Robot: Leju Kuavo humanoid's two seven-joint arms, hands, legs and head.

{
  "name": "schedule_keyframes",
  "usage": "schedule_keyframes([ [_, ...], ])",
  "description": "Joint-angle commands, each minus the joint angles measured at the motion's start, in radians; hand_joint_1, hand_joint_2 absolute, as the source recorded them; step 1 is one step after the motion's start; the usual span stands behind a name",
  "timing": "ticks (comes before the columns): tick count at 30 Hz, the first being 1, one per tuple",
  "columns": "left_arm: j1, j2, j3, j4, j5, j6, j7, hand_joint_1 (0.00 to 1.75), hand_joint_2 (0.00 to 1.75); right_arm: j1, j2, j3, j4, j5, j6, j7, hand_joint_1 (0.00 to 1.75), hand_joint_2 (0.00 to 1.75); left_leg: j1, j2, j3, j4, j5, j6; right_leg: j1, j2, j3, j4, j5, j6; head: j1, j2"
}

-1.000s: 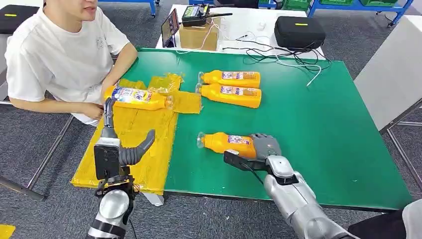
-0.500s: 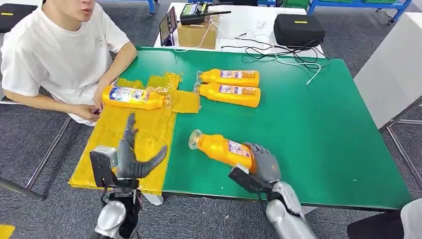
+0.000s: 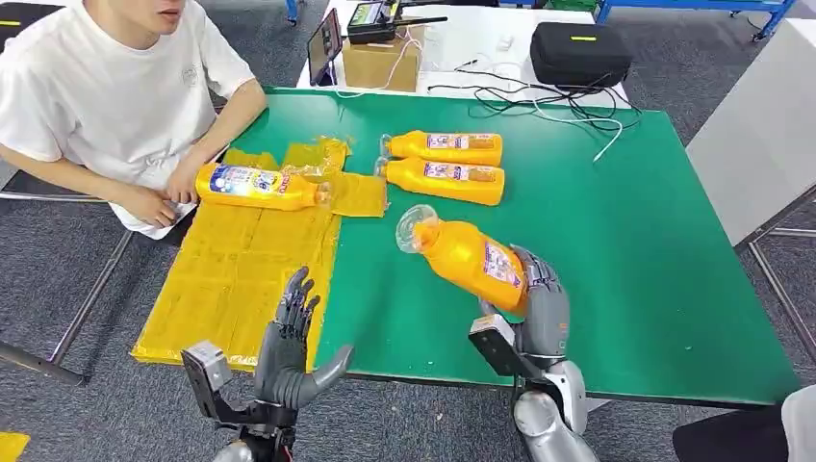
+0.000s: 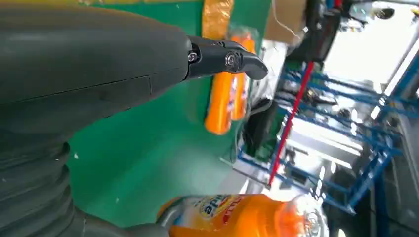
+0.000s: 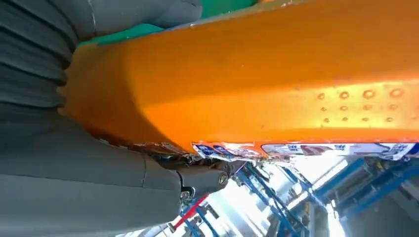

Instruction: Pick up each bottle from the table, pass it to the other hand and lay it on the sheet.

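Since a second ago my right hand (image 3: 535, 306) has lifted its orange bottle (image 3: 467, 256) off the green worktop (image 3: 616, 241) and tipped it, so the clear cap end now points up and toward the far left. My left hand (image 3: 293, 342) has pulled back from the yellow sheet (image 3: 241, 279) to the near edge of the worktop.

Nearest me, I see the left hand raised with its palm turned inward, fingers spread apart and holding nothing. Just right of it, the right hand grips the base end of the bottle, fingers wrapped around the body; in the right wrist view the orange side and its label strip (image 5: 296, 148) lie close against the palm.

Farther out, the sheet covers the left part of the worktop, and one bottle (image 3: 258, 186) lies on its far end, cap pointing right. A person in a white shirt (image 3: 106, 87) sits at the left side, a hand (image 3: 154, 205) resting near that bottle.

Beyond the middle, two more bottles (image 3: 445, 165) lie side by side on the bare green, touching, caps to the left. Past the worktop, on a white table, stand a cardboard box (image 3: 383, 65) and a black case (image 3: 579, 56).
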Motion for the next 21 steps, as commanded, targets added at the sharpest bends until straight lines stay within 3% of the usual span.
schedule_keyframes([
  [1,-0.029,0.043,-0.103,0.072,0.021,-0.049,0.005,0.00,1.75,0.009,0.025,0.051,-0.084,-0.061,0.103,-0.038,1.75,1.75,0.000,0.001,0.001,0.000,-0.001,-0.001,0.000,0.001,0.001,0.000,0.000,-0.001,0.000,0.000],
  [7,-0.096,0.038,-0.102,0.166,0.048,-0.032,0.009,0.00,1.75,0.010,0.066,0.315,0.009,-0.009,0.187,-0.042,1.75,1.75,0.000,0.003,0.003,-0.002,-0.001,-0.002,0.000,0.002,0.002,-0.001,0.000,-0.002,0.000,0.000],
  [10,-0.099,0.036,-0.101,0.167,0.051,-0.028,0.013,0.00,1.75,0.007,0.065,0.332,0.017,-0.011,0.190,-0.041,1.75,1.75,0.001,0.004,0.004,-0.002,-0.001,-0.002,0.001,0.003,0.003,-0.001,-0.001,-0.003,0.000,0.000],
  [15,-0.120,0.030,-0.101,0.159,0.099,-0.012,0.045,0.00,1.75,-0.027,0.074,0.479,0.118,-0.043,0.213,-0.059,1.75,1.75,0.002,0.002,0.001,-0.001,-0.001,-0.001,0.002,0.001,0.000,-0.001,0.000,-0.002,0.000,0.000],
  [21,-0.134,0.029,-0.109,0.167,0.107,-0.020,0.037,0.00,1.75,-0.041,0.078,0.507,0.147,-0.062,0.221,-0.069,1.75,1.75,0.002,0.002,0.002,-0.002,-0.001,-0.001,0.002,0.001,0.002,-0.001,-0.001,-0.002,0.000,0.000],
])
